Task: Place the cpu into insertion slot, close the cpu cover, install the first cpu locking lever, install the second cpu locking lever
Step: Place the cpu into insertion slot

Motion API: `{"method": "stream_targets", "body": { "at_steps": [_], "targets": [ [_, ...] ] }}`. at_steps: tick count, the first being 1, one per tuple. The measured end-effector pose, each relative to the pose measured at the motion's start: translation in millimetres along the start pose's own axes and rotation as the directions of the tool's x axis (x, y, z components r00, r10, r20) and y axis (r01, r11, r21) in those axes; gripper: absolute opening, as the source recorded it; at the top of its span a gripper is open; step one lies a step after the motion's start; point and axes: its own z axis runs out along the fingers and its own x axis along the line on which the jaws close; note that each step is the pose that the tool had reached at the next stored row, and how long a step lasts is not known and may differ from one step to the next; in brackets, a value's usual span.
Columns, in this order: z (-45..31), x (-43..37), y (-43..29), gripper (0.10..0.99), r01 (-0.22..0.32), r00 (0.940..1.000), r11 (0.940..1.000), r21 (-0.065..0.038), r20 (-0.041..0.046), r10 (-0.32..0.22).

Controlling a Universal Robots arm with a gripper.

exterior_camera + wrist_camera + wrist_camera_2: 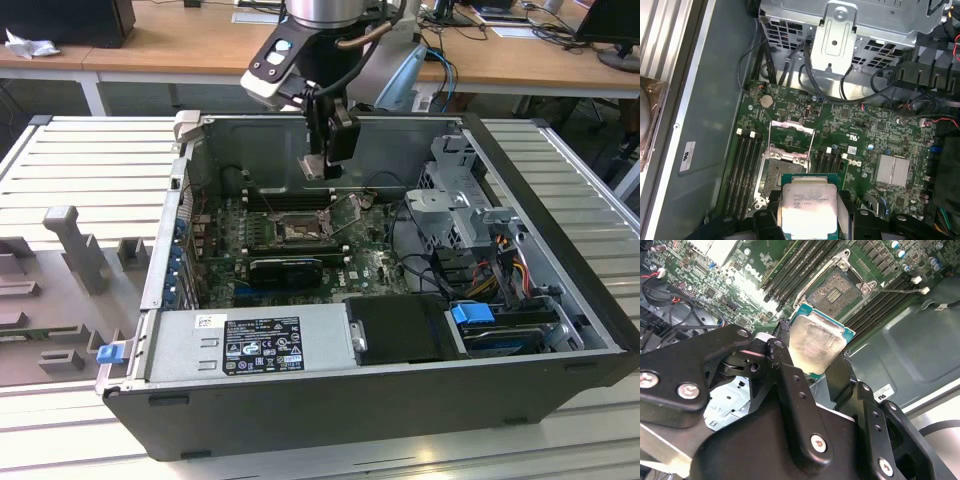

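Gripper [809, 355]: clenched on the cpu [817, 337], which is pinched by its edges between the fingers.
Cpu position: held above the motherboard [715, 285], near the insertion slot [839, 292], apart from it.
Insertion slot: seen uncovered.

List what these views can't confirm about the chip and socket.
First wrist view: one edge of the chip, cut off by the picture's edge; its sides, covered by the gripper.
First wrist view: one corner of the socket, behind the chip.
Both wrist views: chip's underside, facing away; socket pins, too small.
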Motion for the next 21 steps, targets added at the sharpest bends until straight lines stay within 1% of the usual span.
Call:
{"method": "stream_targets", "body": {
  "at_steps": [7,11,12,21],
  "targets": [
    [0.8,0.0,-0.1,0.529,-0.029,0.9996,0.9996,-0.001,0.0025,0.029],
    [3.1,-0.1,-0.3,0.529,-0.102,0.9948,0.9948,-0.002,0.0085,0.102],
    [4.0,-0.1,-0.4,0.529,-0.107,0.9942,0.9942,-0.002,0.0089,0.107],
    [15.2,-0.3,-1.3,0.529,-0.113,0.9935,0.9936,-0.003,0.0095,0.113]
  ]
}}
